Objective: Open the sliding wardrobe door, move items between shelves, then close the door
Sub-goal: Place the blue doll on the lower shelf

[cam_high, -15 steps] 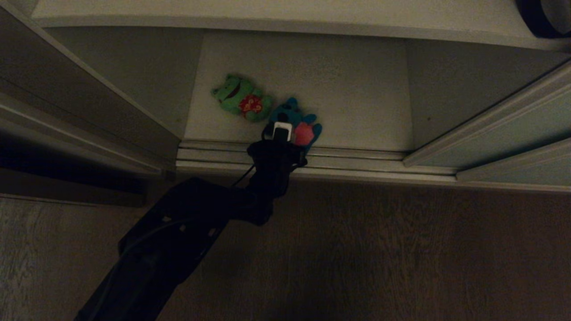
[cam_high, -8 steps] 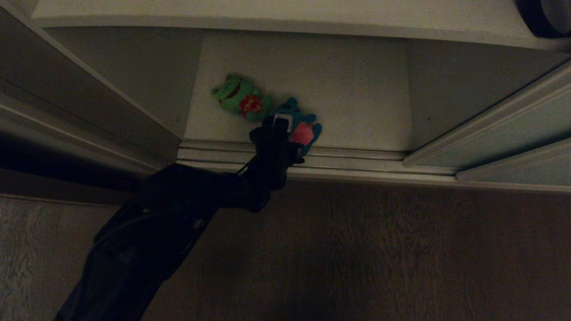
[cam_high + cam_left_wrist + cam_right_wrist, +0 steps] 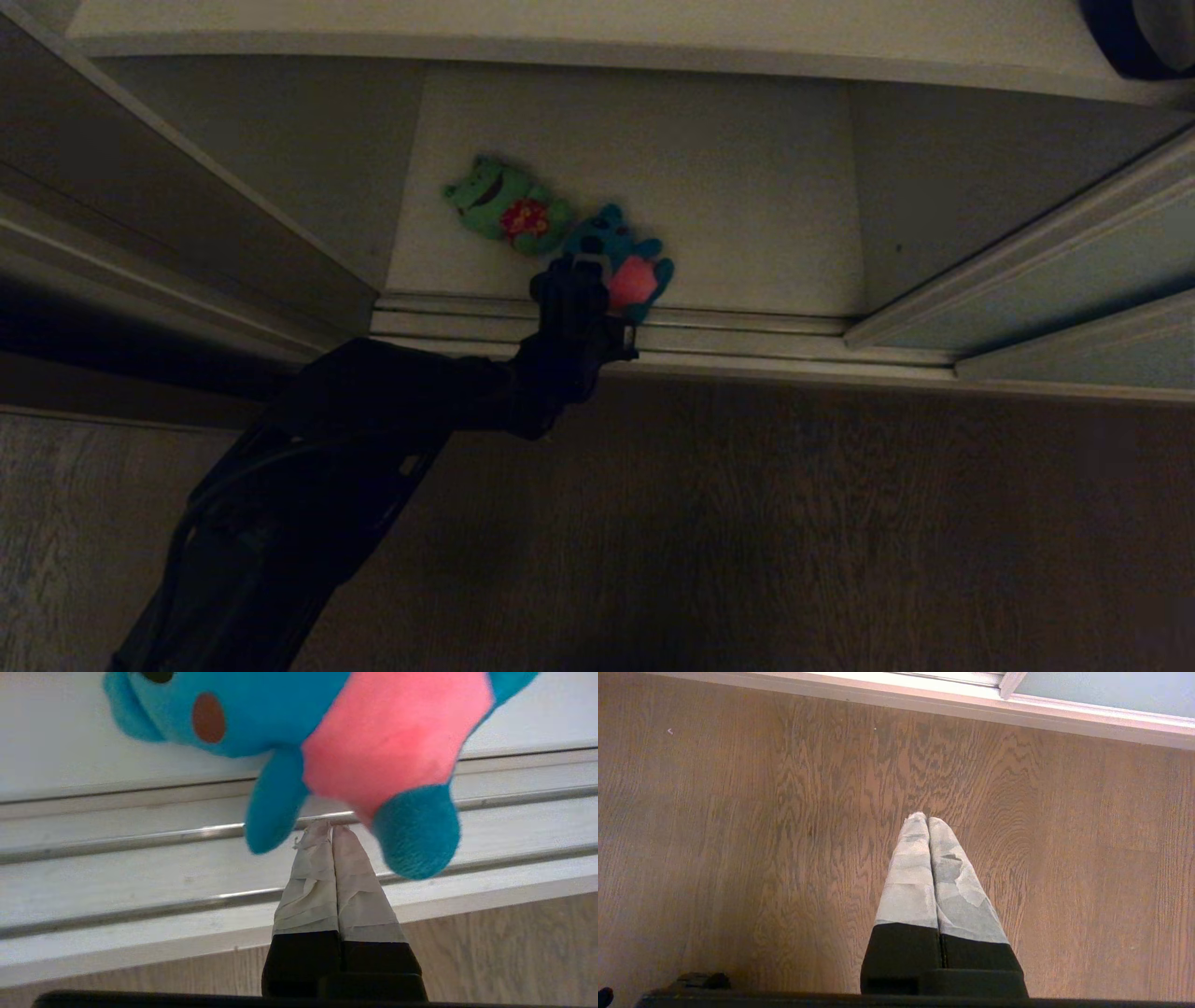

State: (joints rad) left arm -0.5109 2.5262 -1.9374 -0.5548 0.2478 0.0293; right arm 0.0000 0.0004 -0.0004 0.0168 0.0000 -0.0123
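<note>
With my left fingers (image 3: pixel 332 830) clenched empty just under the blue toy (image 3: pixel 618 259), which lies on the bottom shelf (image 3: pixel 747 187) at the green toy's (image 3: pixel 506 203) 4 o'clock, I risk nudging it onto the track (image 3: pixel 140 858) instead of grasping it.

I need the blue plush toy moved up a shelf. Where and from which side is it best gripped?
Probably across the blue plush toy's pink belly, from the floor side: it lies flat at the shelf's front edge, the green toy crowds its head, and the left gripper, fingers shut, points there.
</note>
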